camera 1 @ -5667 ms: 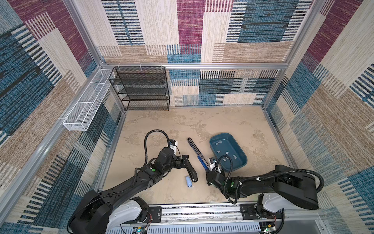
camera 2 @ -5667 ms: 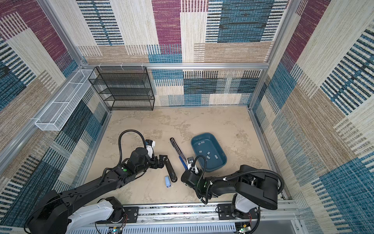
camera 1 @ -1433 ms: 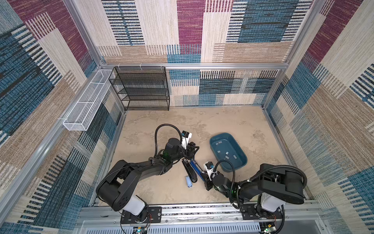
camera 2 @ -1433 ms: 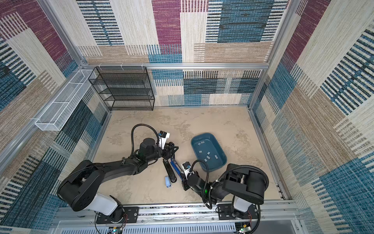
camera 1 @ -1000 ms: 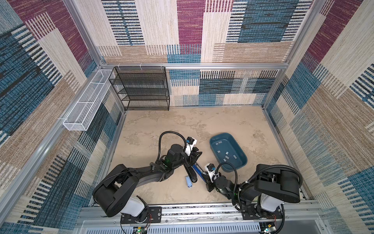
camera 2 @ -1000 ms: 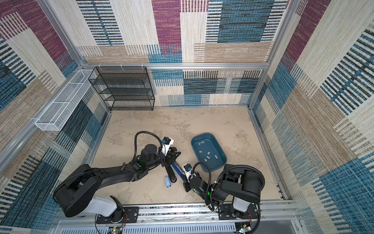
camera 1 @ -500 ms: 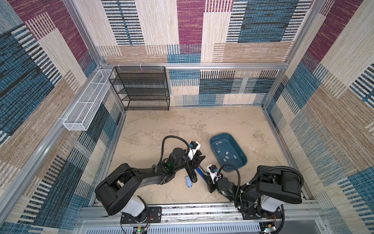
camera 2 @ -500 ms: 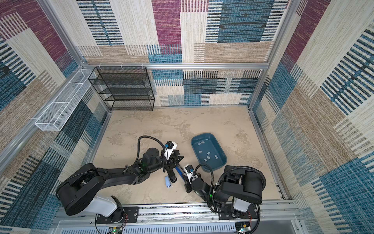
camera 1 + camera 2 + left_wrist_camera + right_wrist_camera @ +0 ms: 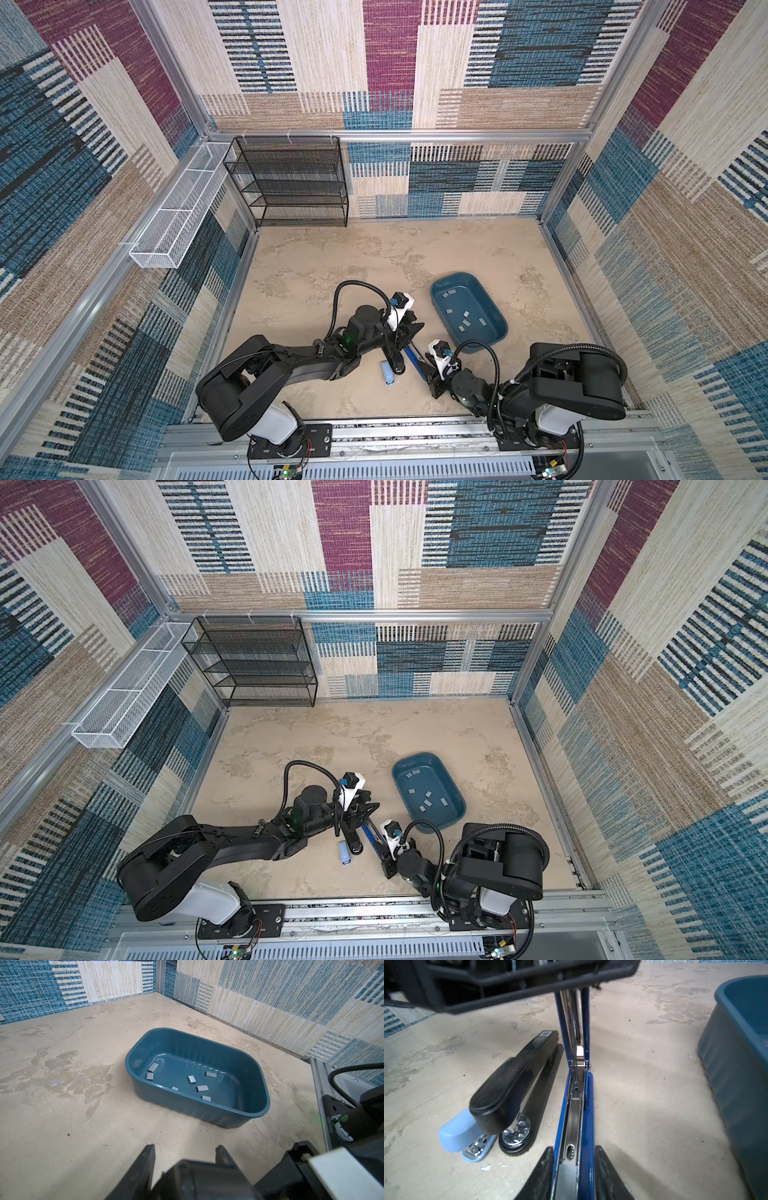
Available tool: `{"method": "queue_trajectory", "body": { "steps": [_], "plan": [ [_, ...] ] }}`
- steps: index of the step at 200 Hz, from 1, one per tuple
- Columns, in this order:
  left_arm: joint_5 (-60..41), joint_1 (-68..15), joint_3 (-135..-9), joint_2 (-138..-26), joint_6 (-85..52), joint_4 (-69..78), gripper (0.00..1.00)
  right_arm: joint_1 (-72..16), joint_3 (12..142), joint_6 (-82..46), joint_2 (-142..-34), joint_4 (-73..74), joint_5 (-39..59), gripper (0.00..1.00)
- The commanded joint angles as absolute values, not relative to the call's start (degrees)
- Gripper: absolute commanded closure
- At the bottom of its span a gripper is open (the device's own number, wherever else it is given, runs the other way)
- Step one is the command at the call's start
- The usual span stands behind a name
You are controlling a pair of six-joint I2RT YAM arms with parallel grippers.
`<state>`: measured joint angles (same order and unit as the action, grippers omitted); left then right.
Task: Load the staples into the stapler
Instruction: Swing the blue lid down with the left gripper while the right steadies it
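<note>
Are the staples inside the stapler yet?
Almost, it seems. Done: the blue stapler is open, its lid raised at the left gripper. In hand: a grey strip, probably a staple strip, sits in the channel's front end between the fingers of the right gripper. Left: shutting the lid. The other staples lie in the blue tub.

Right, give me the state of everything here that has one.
blue stapler, lid swung up, magazine exposed, probably a staple strip inside
black stapler, closed, lying flat
light-blue stapler, closed, lying flat
other staples, loose in the tub
left gripper, fingers apart; whether it holds the lid is unclear
right gripper, open, astride the blue stapler's base
</note>
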<state>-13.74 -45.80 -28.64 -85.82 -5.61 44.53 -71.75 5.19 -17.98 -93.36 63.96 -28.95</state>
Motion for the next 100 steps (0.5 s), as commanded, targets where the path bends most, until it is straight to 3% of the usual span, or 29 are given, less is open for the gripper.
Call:
{"method": "queue_trajectory", "body": {
  "steps": [1,64,100],
  "plan": [
    [-14.5,-45.9,-28.6,-86.1,-4.7,44.6,0.49,-72.7,4.7,-18.4,-92.7,66.2,-30.5,0.61],
    [-14.3,-46.0,-28.8,-86.4,-4.8,44.8,0.49,-74.7,3.1,-20.2,-91.8,65.5,-31.7,0.63],
    [-14.1,-46.1,-28.6,-86.5,-4.8,45.1,0.49,-75.6,2.8,-20.8,-91.2,64.5,-32.4,0.68]
  ]
}}
